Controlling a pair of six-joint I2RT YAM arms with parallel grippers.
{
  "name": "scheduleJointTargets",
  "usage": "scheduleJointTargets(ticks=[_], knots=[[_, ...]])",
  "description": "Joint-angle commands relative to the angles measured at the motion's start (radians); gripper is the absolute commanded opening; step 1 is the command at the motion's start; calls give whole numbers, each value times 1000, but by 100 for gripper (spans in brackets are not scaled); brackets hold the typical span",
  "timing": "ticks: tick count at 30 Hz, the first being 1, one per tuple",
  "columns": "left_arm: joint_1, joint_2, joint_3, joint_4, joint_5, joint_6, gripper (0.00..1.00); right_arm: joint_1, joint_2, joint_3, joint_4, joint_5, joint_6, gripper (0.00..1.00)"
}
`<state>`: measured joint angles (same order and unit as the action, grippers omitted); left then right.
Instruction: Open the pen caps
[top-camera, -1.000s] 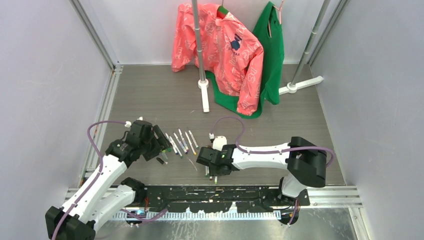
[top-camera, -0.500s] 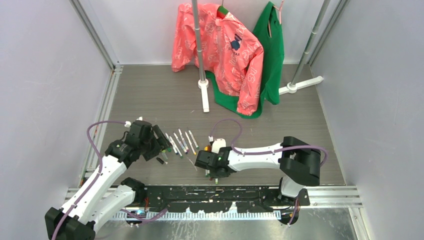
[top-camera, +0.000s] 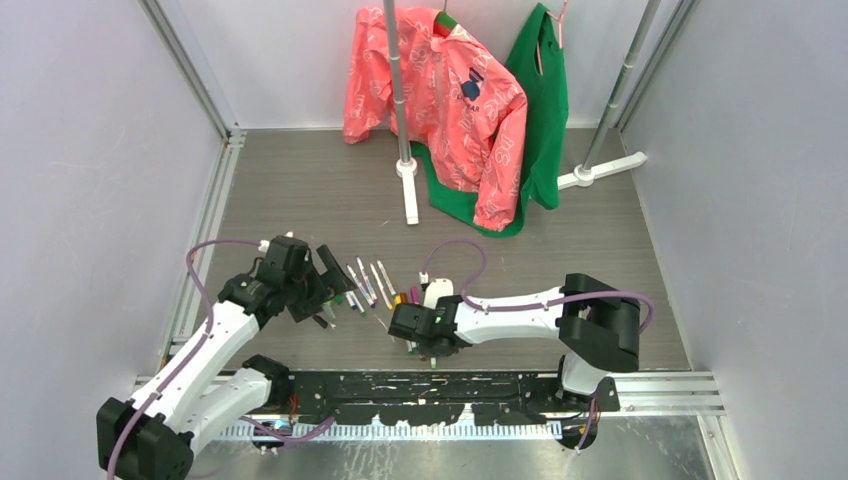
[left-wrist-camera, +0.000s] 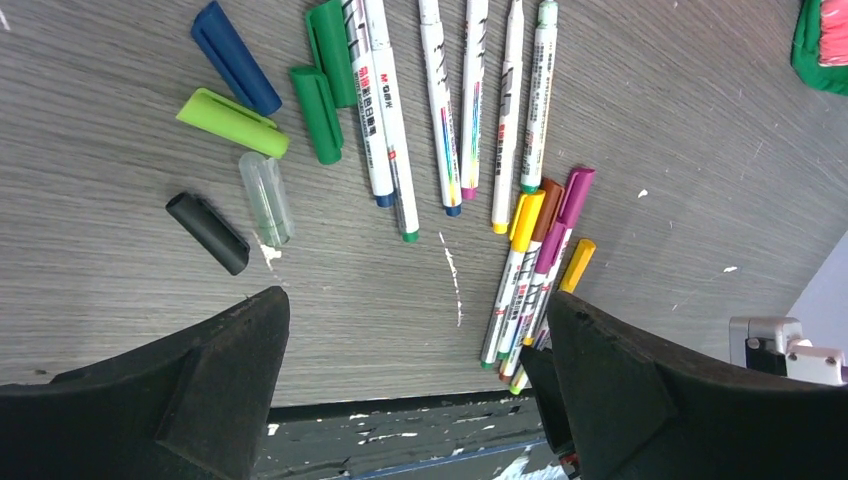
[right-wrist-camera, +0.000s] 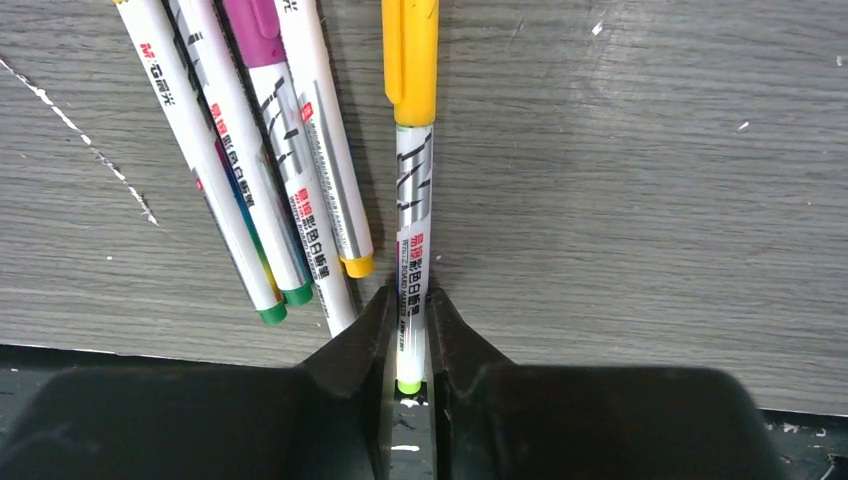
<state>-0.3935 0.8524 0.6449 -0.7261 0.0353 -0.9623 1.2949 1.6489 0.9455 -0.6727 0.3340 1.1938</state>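
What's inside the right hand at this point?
One white-barrelled pen, pinched near its green tail end in the right hand. Its yellow cap is on, pointing away. The fingers hide the barrel's sides there, so the contact itself cannot be seen.

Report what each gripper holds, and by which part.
Right gripper pinches the yellow-capped white plastic pen by its barrel's tail end, opposite the cap. Left gripper, open, holds nothing.

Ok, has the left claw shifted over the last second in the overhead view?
Yes. The left claw has shifted slightly right, toward the row of uncapped pens, which stayed put; its jaws now stand wider.
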Motion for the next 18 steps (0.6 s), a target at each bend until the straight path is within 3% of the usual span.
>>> scheduleJointTargets(ticks=[1, 7, 18], knots=[[27, 35, -5, 69, 72, 8, 100, 7, -17, -24, -92, 49, 34, 1], [117, 77, -36, 121, 200, 11, 98, 6, -85, 31, -169, 104, 0, 1], [119, 119, 36, 174, 312, -16, 87, 4, -149, 205, -174, 45, -217, 1]])
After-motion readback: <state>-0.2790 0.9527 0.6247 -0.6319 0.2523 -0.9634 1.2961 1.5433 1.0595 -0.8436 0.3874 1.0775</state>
